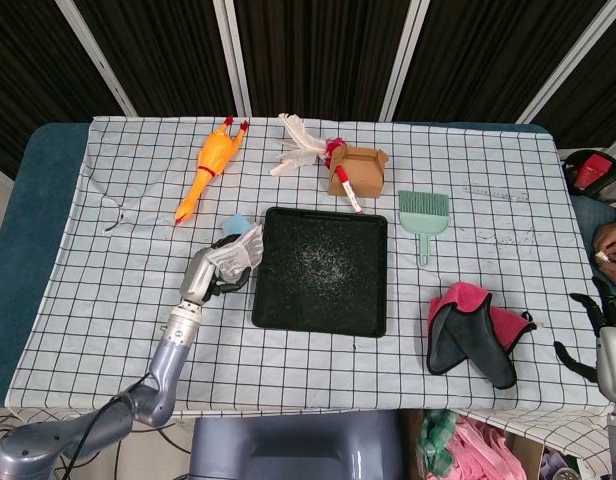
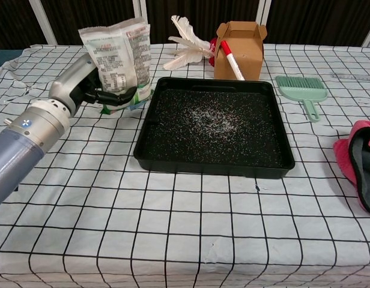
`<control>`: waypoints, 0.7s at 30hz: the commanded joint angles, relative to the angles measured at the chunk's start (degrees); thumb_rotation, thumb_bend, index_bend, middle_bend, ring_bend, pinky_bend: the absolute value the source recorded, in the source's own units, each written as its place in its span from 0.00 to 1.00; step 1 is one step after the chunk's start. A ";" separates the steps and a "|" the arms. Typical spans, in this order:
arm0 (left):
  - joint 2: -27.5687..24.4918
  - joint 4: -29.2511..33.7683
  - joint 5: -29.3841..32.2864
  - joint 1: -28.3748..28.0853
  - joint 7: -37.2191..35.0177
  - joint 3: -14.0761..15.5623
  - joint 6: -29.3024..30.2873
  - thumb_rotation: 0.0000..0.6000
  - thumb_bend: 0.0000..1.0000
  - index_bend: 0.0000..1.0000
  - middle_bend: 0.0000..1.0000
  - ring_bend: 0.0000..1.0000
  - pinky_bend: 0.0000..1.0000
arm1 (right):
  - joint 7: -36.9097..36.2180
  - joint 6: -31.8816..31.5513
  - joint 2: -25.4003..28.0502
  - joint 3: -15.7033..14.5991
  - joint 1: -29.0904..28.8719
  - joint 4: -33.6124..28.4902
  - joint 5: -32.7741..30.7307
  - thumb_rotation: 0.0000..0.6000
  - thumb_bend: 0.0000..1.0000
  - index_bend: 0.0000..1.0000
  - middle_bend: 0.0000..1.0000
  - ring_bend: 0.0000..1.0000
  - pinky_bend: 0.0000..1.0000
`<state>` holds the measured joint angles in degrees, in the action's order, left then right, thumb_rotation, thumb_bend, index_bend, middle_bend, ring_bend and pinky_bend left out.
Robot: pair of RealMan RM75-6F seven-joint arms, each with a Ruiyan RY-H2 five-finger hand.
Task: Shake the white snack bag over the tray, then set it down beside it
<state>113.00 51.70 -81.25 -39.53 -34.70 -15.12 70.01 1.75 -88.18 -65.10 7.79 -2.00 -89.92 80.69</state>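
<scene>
My left hand [image 2: 83, 84] [image 1: 210, 272] grips the white snack bag [image 2: 117, 60] [image 1: 238, 255] upright, lifted off the cloth just left of the black tray [image 2: 173, 162] [image 1: 273, 315]. The tray lies flat at the table's middle with white crumbs scattered on its floor. The bag's right edge hangs near the tray's far left corner. My right hand [image 1: 598, 325] shows only at the head view's right edge, off the table, fingers apart and holding nothing.
Behind the tray stand a brown cardboard box [image 2: 239, 42] with a red-capped marker, and white feathers [image 2: 185, 42]. A rubber chicken [image 1: 213, 160] lies at back left, a blue sponge [image 1: 235, 224] by the bag. A green brush [image 2: 302, 90] and pink-and-black cloth [image 1: 478, 335] lie right.
</scene>
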 commanded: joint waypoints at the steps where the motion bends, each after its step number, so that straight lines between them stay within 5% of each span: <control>1: -3.71 6.79 1.00 -1.37 4.99 -2.76 -0.30 1.00 0.71 0.38 0.44 0.34 0.47 | -0.17 0.08 0.07 -0.01 0.02 0.01 -0.06 1.00 0.18 0.24 0.05 0.14 0.28; 12: -14.75 23.54 8.49 -7.34 23.05 -9.24 -11.63 1.00 0.71 0.39 0.45 0.34 0.47 | -1.42 0.64 0.24 0.63 0.20 0.98 -1.85 1.00 0.18 0.24 0.05 0.14 0.29; 21: -17.87 27.46 16.56 -11.80 27.45 -12.19 -20.08 1.00 0.72 0.42 0.47 0.37 0.47 | -1.42 1.17 0.12 1.09 0.22 2.00 -3.26 1.00 0.18 0.24 0.05 0.14 0.29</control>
<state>95.66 78.92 -66.48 -50.16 -7.29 -26.61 51.95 0.29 -87.08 -64.95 8.86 -1.76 -87.98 77.51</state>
